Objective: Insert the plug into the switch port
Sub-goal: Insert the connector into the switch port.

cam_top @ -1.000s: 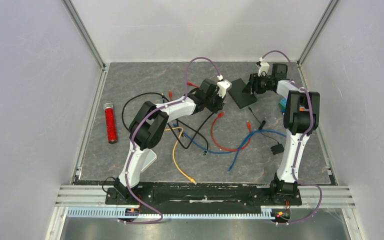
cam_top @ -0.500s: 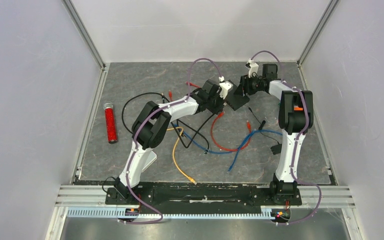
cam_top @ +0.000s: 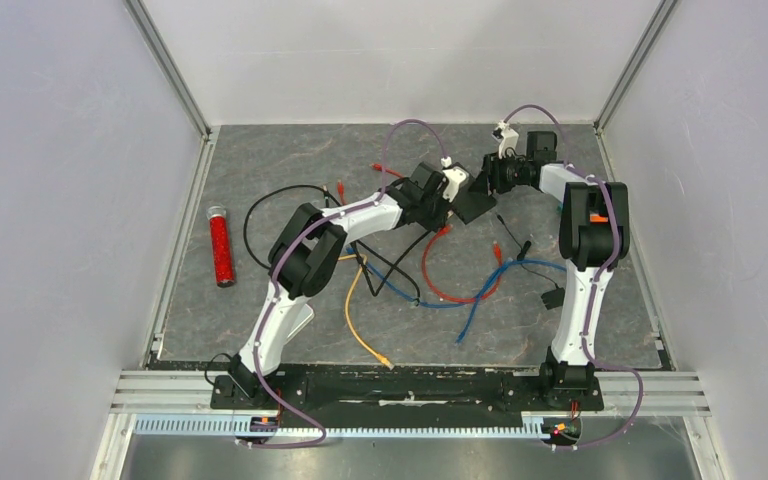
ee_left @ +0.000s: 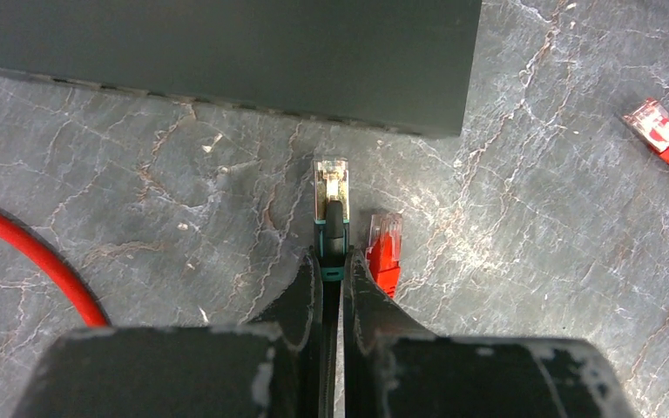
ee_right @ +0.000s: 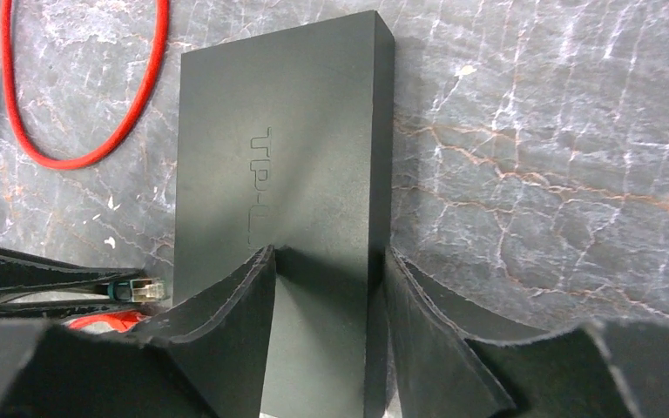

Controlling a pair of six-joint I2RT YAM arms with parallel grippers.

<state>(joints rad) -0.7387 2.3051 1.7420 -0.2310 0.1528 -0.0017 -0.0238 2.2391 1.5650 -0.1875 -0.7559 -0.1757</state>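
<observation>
- Top view: the left gripper (cam_top: 452, 196) and right gripper (cam_top: 488, 180) meet at the black switch (cam_top: 476, 206), which lies flat at the far middle of the table (cam_top: 280, 160). The plug is too small to make out here.
- Left wrist view: the 2 fingers (ee_left: 300, 292) are pressed together on the teal boot of the plug (ee_left: 331, 187). Its clear tip points at the switch's facing edge, near it but apart. A loose red plug (ee_left: 384, 248) lies just beside it.
- Right wrist view: the jaws stand half spread, 1 on each side of the switch. Whether they press it I cannot tell.
- Handling, as I judge it: the plug is light, hard plastic with a fragile latch, and its cable will tug. The boot is the right hold. The switch looks light and will likely slide unless braced.
</observation>
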